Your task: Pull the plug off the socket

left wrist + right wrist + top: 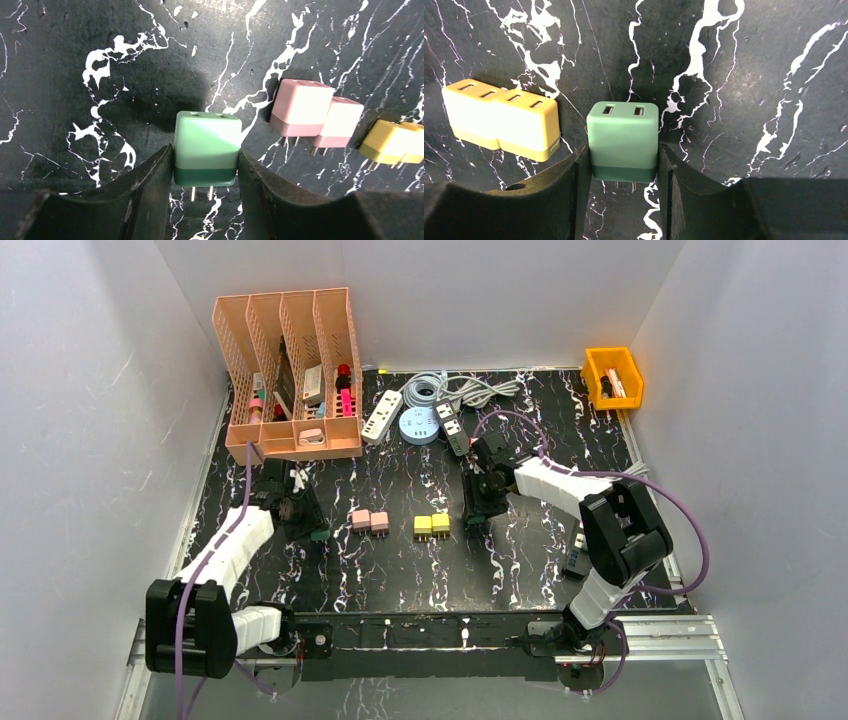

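Observation:
My left gripper (pixel 205 156) is shut on a light green plug cube (pixel 207 145) with a dark green base. Its two metal prongs are bare and point toward the wrist. In the top view this gripper (pixel 303 520) is at the left of the mat. My right gripper (pixel 622 151) is shut on a second green cube (pixel 623 140) with two slots on its far face and bare prongs. In the top view it (pixel 476 512) is at centre right. The two green cubes are far apart.
A joined pink pair (pixel 370 521) and a joined yellow pair (pixel 432 525) lie between the grippers. A peach file rack (pixel 290 370), white power strip (pixel 381 416), round socket (pixel 418 426), black strip (pixel 452 427) and orange bin (pixel 612 375) stand at the back.

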Available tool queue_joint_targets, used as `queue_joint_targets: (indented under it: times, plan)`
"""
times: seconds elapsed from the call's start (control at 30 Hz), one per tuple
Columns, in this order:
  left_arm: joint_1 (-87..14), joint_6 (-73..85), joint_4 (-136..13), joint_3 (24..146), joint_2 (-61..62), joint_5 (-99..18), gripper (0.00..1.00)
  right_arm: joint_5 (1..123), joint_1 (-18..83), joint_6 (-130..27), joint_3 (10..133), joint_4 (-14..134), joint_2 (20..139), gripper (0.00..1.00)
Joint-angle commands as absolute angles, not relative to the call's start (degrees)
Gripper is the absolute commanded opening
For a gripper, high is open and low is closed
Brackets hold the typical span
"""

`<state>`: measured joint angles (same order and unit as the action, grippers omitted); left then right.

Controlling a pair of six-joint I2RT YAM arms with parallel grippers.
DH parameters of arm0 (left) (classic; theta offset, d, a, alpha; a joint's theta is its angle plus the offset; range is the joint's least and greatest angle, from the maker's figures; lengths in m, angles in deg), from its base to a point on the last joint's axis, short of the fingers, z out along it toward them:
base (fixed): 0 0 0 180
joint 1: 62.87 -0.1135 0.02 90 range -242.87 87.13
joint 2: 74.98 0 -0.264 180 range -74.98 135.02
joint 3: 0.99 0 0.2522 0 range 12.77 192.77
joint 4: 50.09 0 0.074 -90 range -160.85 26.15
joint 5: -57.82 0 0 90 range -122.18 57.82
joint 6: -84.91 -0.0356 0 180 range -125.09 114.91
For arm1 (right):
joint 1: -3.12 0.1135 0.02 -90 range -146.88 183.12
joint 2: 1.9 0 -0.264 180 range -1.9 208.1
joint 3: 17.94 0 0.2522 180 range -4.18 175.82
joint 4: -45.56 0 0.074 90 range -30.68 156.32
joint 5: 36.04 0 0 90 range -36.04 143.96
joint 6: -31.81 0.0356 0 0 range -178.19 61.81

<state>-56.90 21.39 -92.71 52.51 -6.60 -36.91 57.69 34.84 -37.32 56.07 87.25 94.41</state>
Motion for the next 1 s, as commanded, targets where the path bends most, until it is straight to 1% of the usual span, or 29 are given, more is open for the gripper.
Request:
queue_joint_targets:
  times: [0.0, 0.33, 0.57, 0.73, 0.97]
  plan:
    - [-55.8, 24.8, -95.7, 52.2, -8.8, -39.0, 0.33, 59.0, 35.3, -35.7, 54.9, 85.0, 91.3, 0.36]
    - [-49.5, 28.6, -94.9, 50.7, -6.0, -37.0, 0.32, 60.3, 36.7, -34.0, 54.5, 83.2, 91.0, 0.36]
    - [-49.7, 23.0, -93.9, 53.9, -0.1, -27.6, 0.32, 61.3, 38.4, -33.5, 56.0, 82.9, 92.6, 0.35]
    - [-49.7, 20.8, -89.4, 54.8, 3.1, -28.3, 0.32, 61.2, 39.0, -33.7, 57.1, 84.2, 92.9, 0.35]
    - [-49.7, 18.1, -86.8, 57.3, 6.7, -29.3, 0.33, 61.4, 39.3, -32.7, 56.4, 85.0, 92.2, 0.37]
